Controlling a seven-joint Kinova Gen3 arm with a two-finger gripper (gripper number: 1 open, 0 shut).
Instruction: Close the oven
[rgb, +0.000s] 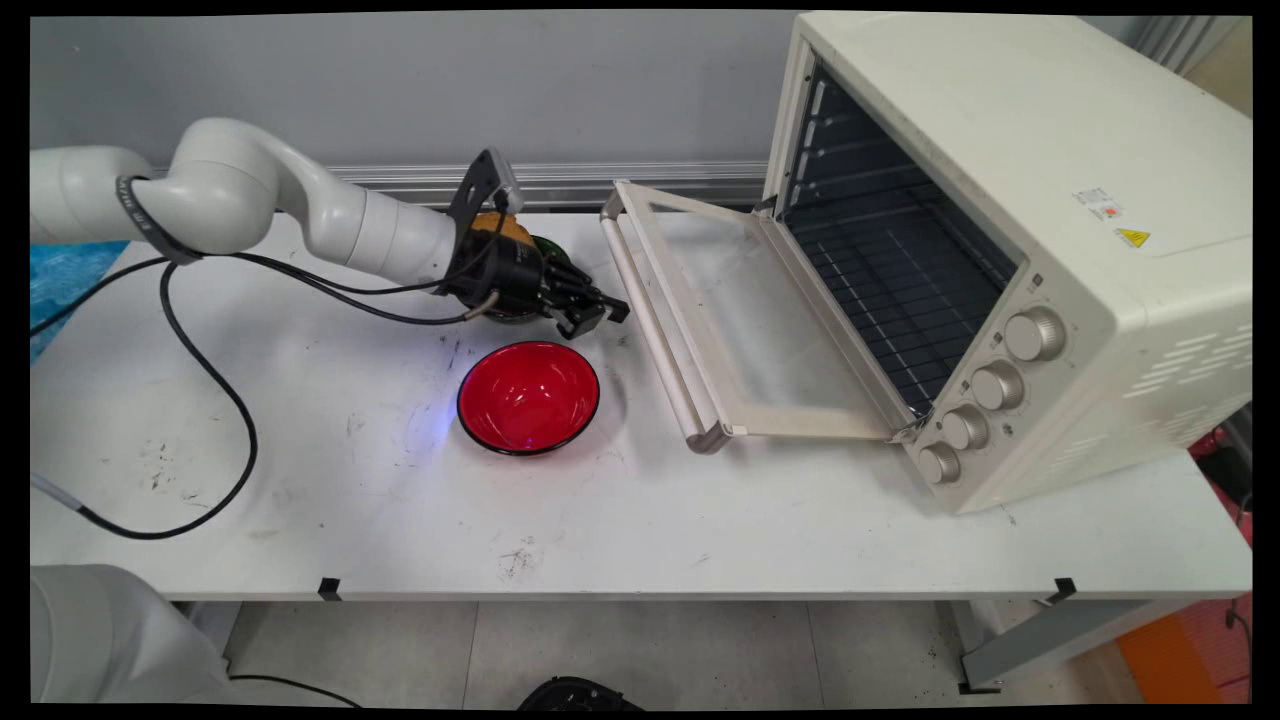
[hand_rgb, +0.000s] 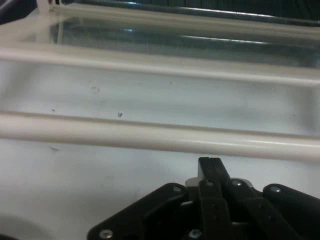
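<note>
White-linked arm, entering from the left: I read its black two-finger gripper (rgb: 600, 312) as held low over the white table (rgb: 350, 480), pointing right. In my hand view the fingers (hand_rgb: 212, 172) stand pressed together, nothing between them.

Behind the wrist: a green-rimmed dish (rgb: 553, 250) carrying a brownish-orange item (rgb: 505, 228), both mostly hidden by the hand; I cannot tell what the item is.

Just nearside of the fingertips: a glossy red round bowl with a black rim (rgb: 529, 396), upright, apart from the gripper.

Directly ahead of the fingertips: the cream bar handle (rgb: 655, 340) of the dropped-open glass oven door (rgb: 760, 320), close to but not touching them.

Farther ahead, right: a cream metal toaster oven (rgb: 1080, 200), wire rack (rgb: 900, 290) inside, four silver knobs (rgb: 1035, 333) down its front.
</note>
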